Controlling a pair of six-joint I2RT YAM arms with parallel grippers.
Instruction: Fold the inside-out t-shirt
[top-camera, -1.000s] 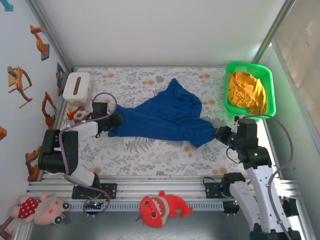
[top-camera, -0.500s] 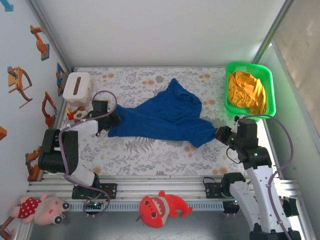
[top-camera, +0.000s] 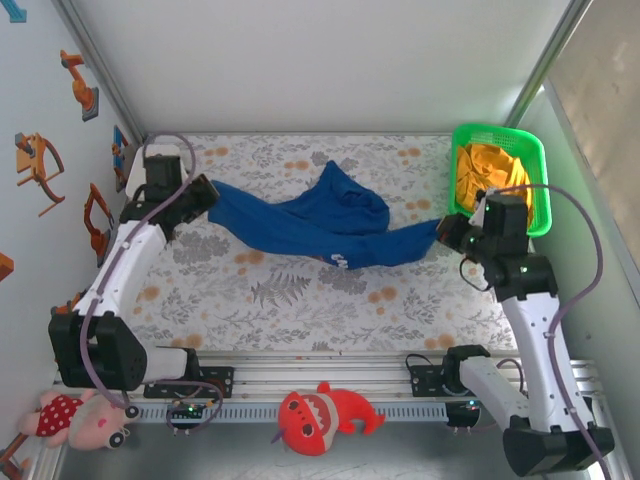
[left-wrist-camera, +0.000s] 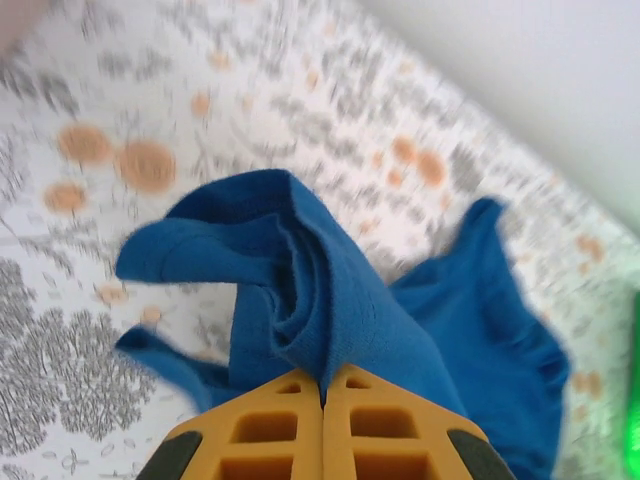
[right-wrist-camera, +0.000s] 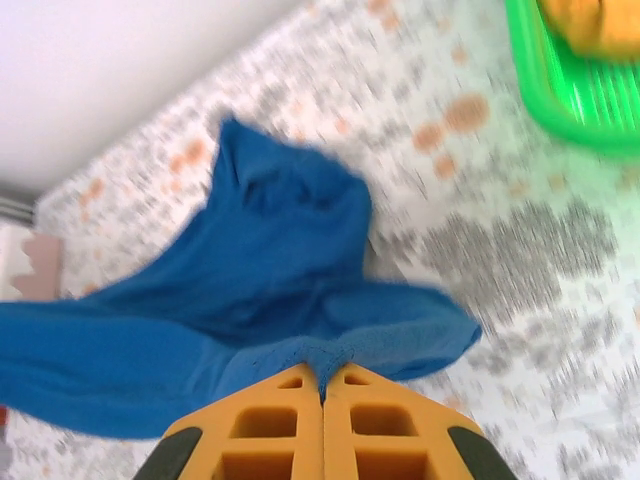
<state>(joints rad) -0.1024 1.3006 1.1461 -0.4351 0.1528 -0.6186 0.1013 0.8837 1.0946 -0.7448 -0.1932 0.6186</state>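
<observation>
Right, my left gripper (left-wrist-camera: 322, 378) is pinched shut on a bunched fold of the t-shirt (top-camera: 320, 225), its two orange fingers meeting with blue cloth squeezed between their tips. My right gripper (right-wrist-camera: 322, 375) is likewise clamped on a rolled edge at the opposite end. Between the two holds the shirt runs as a slack, twisted band over the far half of the tabletop (top-camera: 300, 300). Its long axis goes from the far left corner towards the right edge, ending just short of the green basket (top-camera: 537, 170) that holds the orange garment (top-camera: 495, 175). One lobe bulges towards the far edge near the middle, and a little white lettering shows on the near side. I judge the cloth light, soft and limp: it will drape, twist and bunch rather than keep a shape, and a thin pinch could slip under a hard pull. Better holds, I think, are the hem corners or shoulder seams, where the layers are thicker.
</observation>
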